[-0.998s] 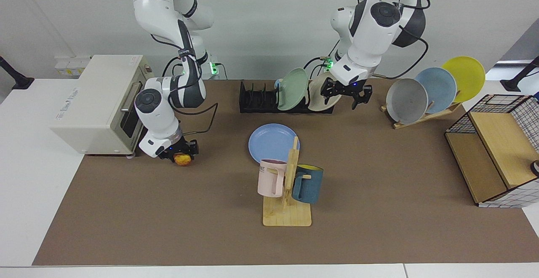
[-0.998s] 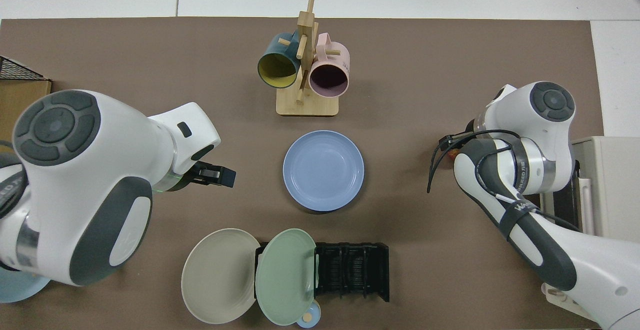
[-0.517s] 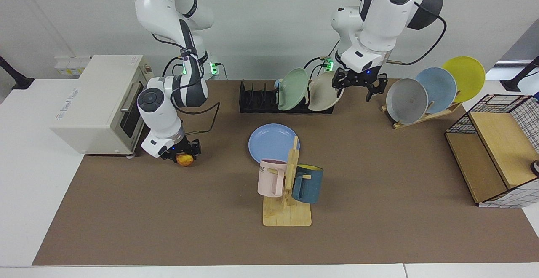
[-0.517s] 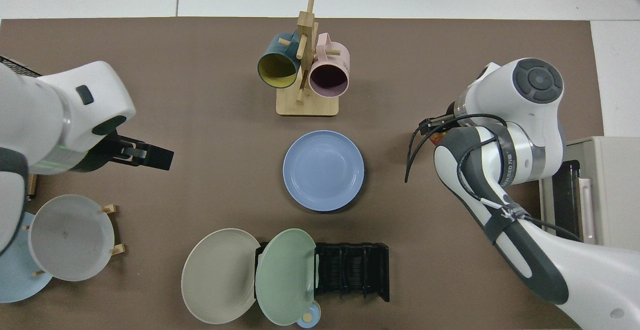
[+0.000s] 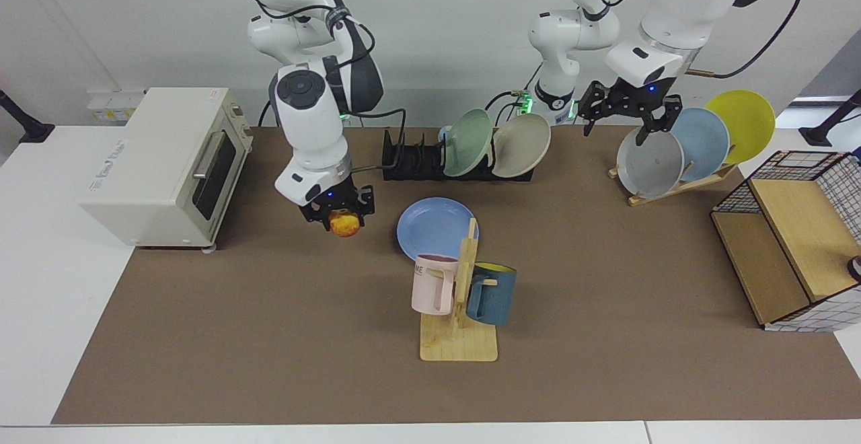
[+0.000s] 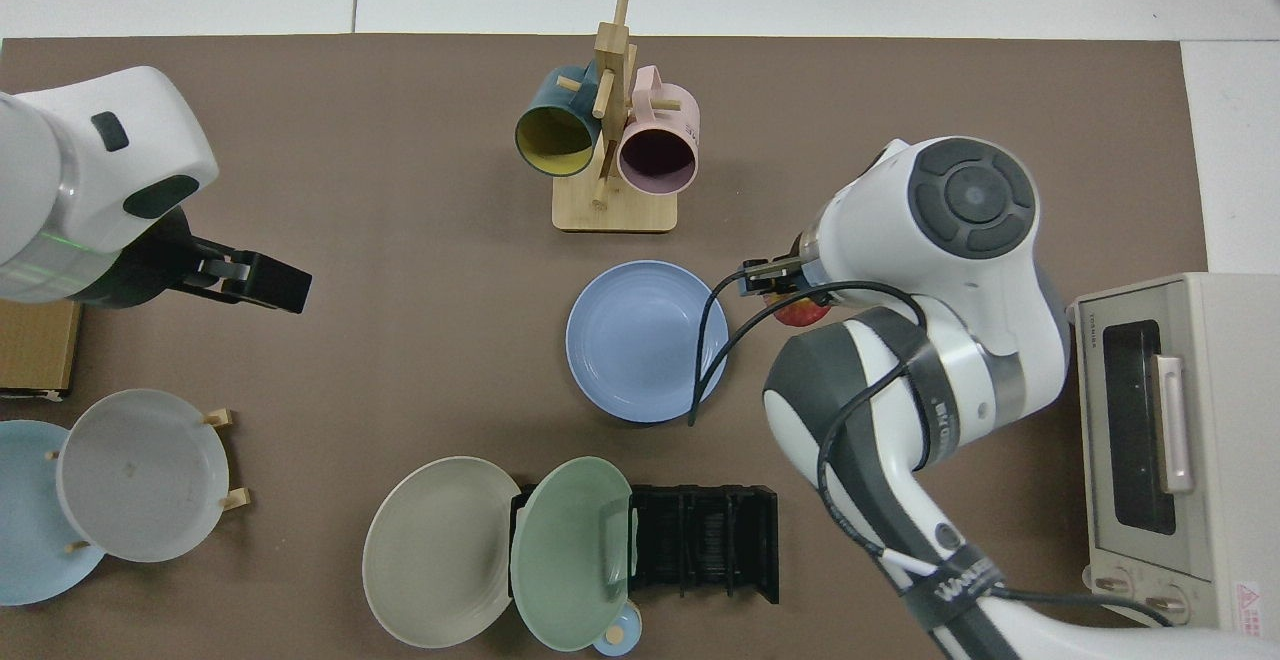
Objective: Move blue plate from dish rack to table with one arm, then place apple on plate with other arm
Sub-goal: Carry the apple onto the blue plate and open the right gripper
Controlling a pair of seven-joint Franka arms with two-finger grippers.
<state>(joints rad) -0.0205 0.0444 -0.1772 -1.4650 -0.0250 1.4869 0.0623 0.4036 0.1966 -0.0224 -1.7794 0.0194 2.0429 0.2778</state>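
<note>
The blue plate [image 5: 432, 227] [image 6: 646, 340] lies flat on the brown table [image 5: 269, 336], in front of the black dish rack [image 5: 410, 159] [image 6: 705, 544]. My right gripper [image 5: 339, 212] hangs above the table just beside the plate, shut on the red-and-yellow apple [image 5: 344, 223]. In the top view only a sliver of the apple [image 6: 800, 312] shows under that arm's wrist. My left gripper [image 5: 629, 113] [image 6: 250, 280] is raised high near the wooden plate stand, open and holding nothing.
A sage-green plate [image 5: 467, 142] and a beige plate [image 5: 521, 145] lean in the dish rack. A mug tree [image 5: 461, 296] with pink and teal mugs stands in front of the blue plate. A toaster oven [image 5: 161, 161], a wooden plate stand [image 5: 679, 151] and a wire-sided box [image 5: 794, 242] flank the table.
My right gripper has lifted the apple off the table by the oven and carried it toward the blue plate. My left arm has risen and drawn back toward the plate stand.
</note>
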